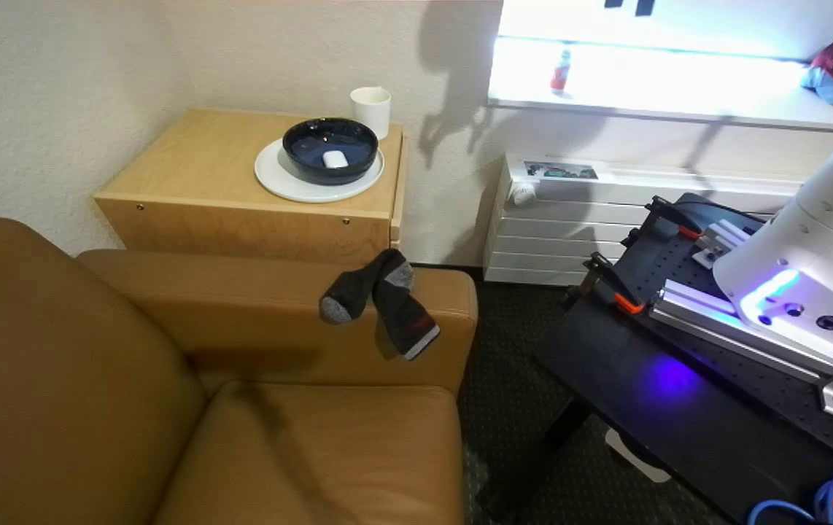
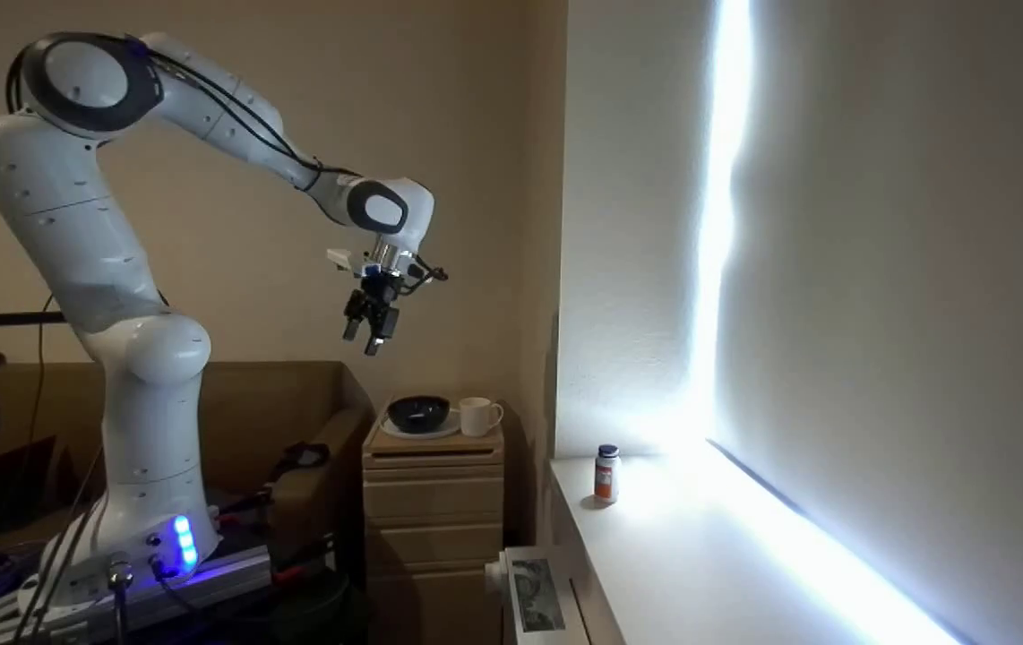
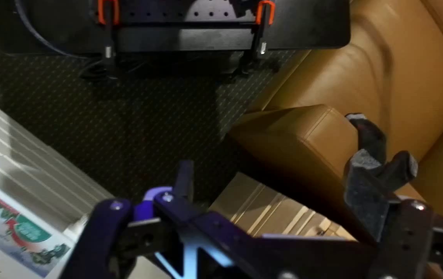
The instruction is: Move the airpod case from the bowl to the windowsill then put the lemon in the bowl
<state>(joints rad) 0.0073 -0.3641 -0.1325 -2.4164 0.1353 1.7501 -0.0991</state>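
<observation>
Step in hand, as judged: reach for the airpod case [image 1: 335, 159]. It lies inside the bowl [image 1: 325, 177], which stands on the plate [image 1: 270, 177]. Your gripper [image 2: 362, 340] hangs higher than the bowl and well apart from it, fingers spread, nothing between them. Centre it over the bowl, then descend vertically — the rim will likely hinder a tilted approach. Steer clear of the cup [image 1: 371, 114] near the bowl. Close gently; the case may slip. Lift past the rim before turning toward the windowsill [image 2: 655, 555]. The lemon shows in no view.
</observation>
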